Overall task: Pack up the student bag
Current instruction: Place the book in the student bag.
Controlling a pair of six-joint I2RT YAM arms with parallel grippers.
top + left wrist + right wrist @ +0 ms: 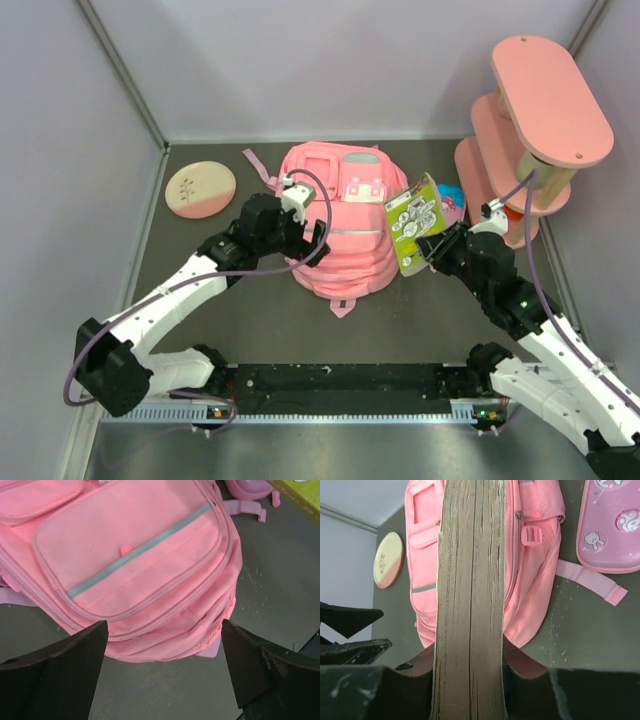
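Note:
The student bag [340,230] lies flat in the middle of the dark table, a large pink backpack with grey zipper strips, front pockets up. My left gripper [303,232] hovers over its lower left side, open. In the left wrist view the bag [140,565] fills the upper left and middle of the frame, and the left gripper [164,630] has its dark fingers [75,670] spread wide with nothing between them. My right gripper [440,245] is shut on a thick green-covered book [415,222], held just right of the bag. In the right wrist view the book's page edge [470,605] stands upright in the right gripper [470,665], the bag [532,580] behind it.
A small pink cartoon pencil case [450,203] lies right of the bag, partly behind the book. A pink tiered shelf [530,130] stands at the back right. A round beige-and-pink disc [200,190] lies at the back left. Grey walls enclose the table.

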